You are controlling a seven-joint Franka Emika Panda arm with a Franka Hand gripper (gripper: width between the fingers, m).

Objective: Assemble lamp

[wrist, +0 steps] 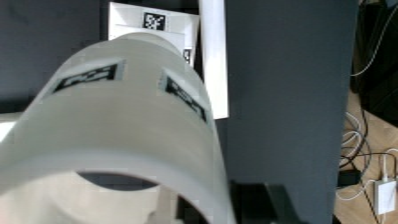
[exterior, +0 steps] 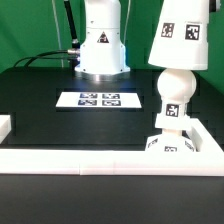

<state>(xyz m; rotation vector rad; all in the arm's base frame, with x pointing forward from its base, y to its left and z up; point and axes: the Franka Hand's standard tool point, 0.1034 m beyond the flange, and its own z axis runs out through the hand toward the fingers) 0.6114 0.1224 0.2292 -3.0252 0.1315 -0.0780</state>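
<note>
The white cone shade (exterior: 181, 36) hangs tilted in the air at the exterior view's upper right, just above the ball-shaped bulb (exterior: 176, 88). The bulb stands upright on the small blocky base (exterior: 168, 138) in the front right corner. The gripper itself is cut off above the exterior view. In the wrist view the shade (wrist: 125, 120) fills most of the picture. My gripper (wrist: 217, 206) is shut on the shade's wall near its narrow top, with a dark finger (wrist: 254, 203) showing outside it. A white tagged part (wrist: 150, 20) shows beyond the shade; I cannot tell which it is.
The marker board (exterior: 98, 99) lies flat mid-table in front of the robot body (exterior: 101, 45). A white wall (exterior: 90, 161) runs along the table's front and up the right side by the base. A short white block (exterior: 5, 127) sits at the left edge.
</note>
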